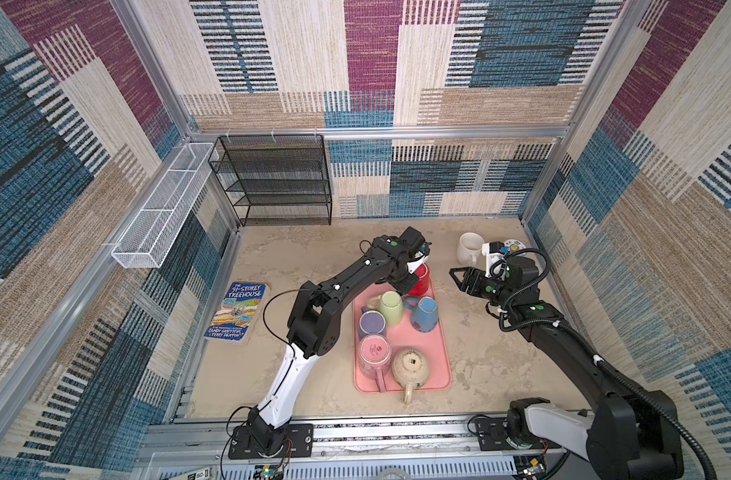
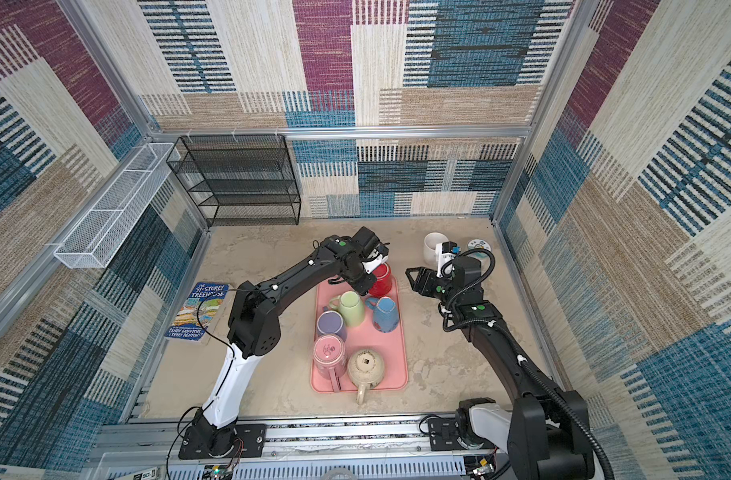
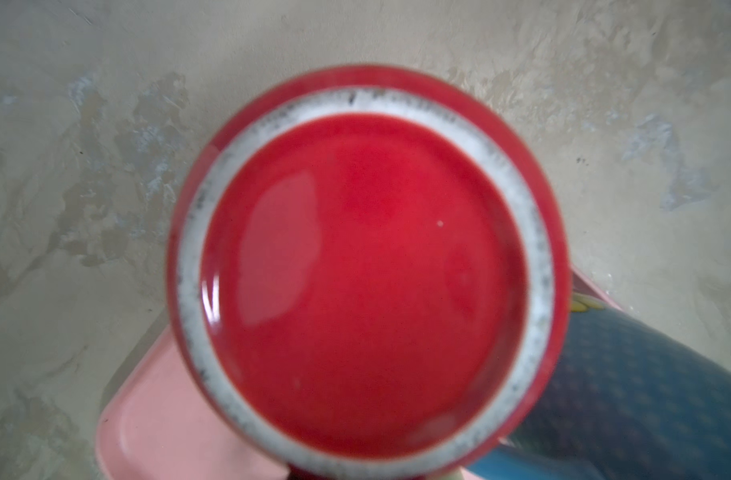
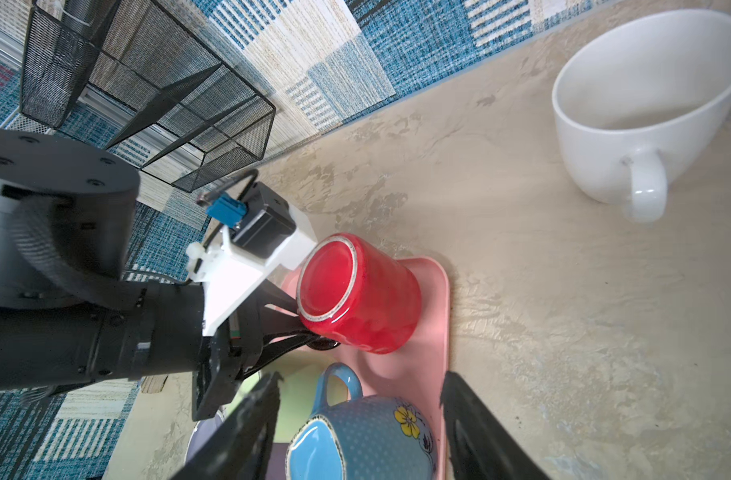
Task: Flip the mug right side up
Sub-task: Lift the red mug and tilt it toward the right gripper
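We see the red mug (image 4: 368, 291) upside down, base up, on the far corner of the pink tray (image 1: 434, 365). Our left claw (image 4: 303, 330) stands narrow at the mug's handle and seems to pinch it, though the contact is partly hidden. Our right claw (image 1: 456, 279) hangs wide and empty beside the tray, near 1 white cup (image 1: 469, 248).

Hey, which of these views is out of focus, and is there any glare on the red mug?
Left wrist view: the mug fills the frame, soft, with a pale sheen on its base. Right wrist view: mug sharp, near claw fingers soft. Both top views: crisp throughout.
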### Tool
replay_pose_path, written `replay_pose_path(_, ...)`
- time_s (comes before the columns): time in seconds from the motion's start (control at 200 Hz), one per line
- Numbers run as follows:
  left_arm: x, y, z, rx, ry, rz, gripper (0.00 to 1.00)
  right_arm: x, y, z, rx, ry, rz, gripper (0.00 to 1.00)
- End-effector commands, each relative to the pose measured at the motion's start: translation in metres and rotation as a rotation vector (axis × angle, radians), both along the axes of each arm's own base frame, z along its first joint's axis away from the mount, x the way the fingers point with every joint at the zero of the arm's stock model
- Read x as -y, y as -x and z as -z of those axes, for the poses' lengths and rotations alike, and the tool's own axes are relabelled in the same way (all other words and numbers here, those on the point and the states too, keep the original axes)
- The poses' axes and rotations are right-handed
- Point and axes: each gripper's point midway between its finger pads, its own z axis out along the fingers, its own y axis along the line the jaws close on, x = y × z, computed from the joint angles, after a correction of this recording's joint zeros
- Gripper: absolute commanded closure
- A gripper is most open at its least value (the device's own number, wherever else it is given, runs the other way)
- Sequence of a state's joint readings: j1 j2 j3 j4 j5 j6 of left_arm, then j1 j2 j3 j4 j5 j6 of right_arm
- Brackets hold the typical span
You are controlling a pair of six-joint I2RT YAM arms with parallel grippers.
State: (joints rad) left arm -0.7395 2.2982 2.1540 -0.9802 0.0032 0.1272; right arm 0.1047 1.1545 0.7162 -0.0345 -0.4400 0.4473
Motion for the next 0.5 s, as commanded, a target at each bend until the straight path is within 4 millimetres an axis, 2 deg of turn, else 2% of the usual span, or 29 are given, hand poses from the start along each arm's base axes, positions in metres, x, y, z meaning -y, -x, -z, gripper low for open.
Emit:
replay_pose_path(0.0, 0.003, -0.004, -0.028, 0.054, 0.045, 0.014, 1.0, -0.004, -0.004, -0.012, 0.043, -0.02, -0.018, 0.35)
replay_pose_path(0.19, 0.001, 0.004, -0.06, 0.067, 0.117, 0.007, 1.0, -0.009, 0.0, -0.017, 0.07, -0.028, -0.055, 0.34)
replay_pose_path(0.496, 0.001, 0.024, -0.123, 0.091, 0.377, -0.011, 1.0, -0.025, 0.023, -0.056, 0.233, -0.072, -0.178, 0.33)
